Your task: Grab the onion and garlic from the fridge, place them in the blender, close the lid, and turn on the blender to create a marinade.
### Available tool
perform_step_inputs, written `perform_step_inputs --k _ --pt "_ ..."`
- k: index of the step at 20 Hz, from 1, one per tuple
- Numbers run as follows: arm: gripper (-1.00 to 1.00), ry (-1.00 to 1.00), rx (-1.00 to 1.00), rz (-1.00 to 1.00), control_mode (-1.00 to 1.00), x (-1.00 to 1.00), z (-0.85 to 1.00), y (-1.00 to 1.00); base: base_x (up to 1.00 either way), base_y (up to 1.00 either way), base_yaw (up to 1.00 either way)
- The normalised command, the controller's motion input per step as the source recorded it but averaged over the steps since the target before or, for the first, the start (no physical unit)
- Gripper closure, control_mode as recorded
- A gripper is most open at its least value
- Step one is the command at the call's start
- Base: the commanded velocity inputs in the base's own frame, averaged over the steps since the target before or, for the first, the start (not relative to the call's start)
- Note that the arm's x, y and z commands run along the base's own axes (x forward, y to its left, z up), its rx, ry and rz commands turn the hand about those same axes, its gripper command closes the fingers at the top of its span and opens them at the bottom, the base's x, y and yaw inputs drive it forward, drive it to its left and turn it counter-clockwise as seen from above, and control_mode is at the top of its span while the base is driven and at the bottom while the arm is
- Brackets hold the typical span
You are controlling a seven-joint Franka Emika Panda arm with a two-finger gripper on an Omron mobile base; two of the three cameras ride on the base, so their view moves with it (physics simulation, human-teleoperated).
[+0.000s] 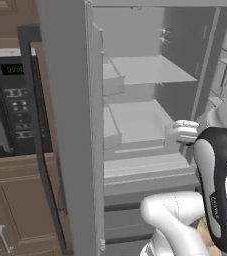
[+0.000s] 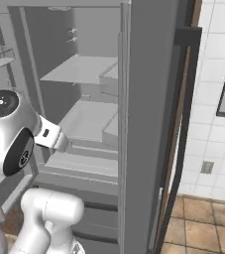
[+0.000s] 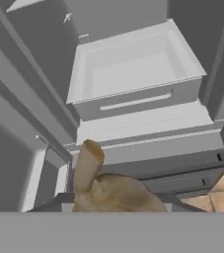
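Fingers themselves show on both sides of the garlic (image 3: 108, 190) in the hand view; the tan-brown knobbly bulb with its stubby stalk sits right between the tips, so they read as wide apart. That bulb hangs in front of the open fridge (image 1: 150, 95), below the front lip of a pale grey drawer (image 3: 133, 69) and over the darker drawer fronts at the bottom of the cabinet. Left base view has the white hand (image 1: 182, 131) level with the front right corner of the middle shelf (image 1: 140, 120), the arm's dark elbow joint just right of it. Right base view shows the wrist at the left edge of the same shelf stack. Fridge door stands open toward the camera, its long dark handle (image 1: 40, 140) between the door and the black microwave (image 1: 12, 100). Brown floor tiles (image 2: 203, 218) show lower right.
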Motion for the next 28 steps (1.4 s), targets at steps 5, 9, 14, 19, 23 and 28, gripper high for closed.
perform_step_inputs --k 5,9,14,19,23,28 --pt "1.0 0.0 0.0 0.0 1.0 0.0 0.0 0.0 -1.0 -0.06 0.0" --pt "1.0 0.0 0.0 0.0 1.0 0.0 0.0 0.0 -1.0 -0.04 0.0" --pt "1.0 0.0 0.0 0.0 1.0 0.0 0.0 0.0 -1.0 0.01 0.16" --pt "1.0 0.0 0.0 0.0 1.0 0.0 0.0 0.0 -1.0 0.0 0.31" --pt "1.0 0.0 0.0 0.0 1.0 0.0 0.0 0.0 -1.0 0.0 0.35" --pt "1.0 0.0 0.0 0.0 1.0 0.0 0.0 0.0 -1.0 -0.2 0.44"
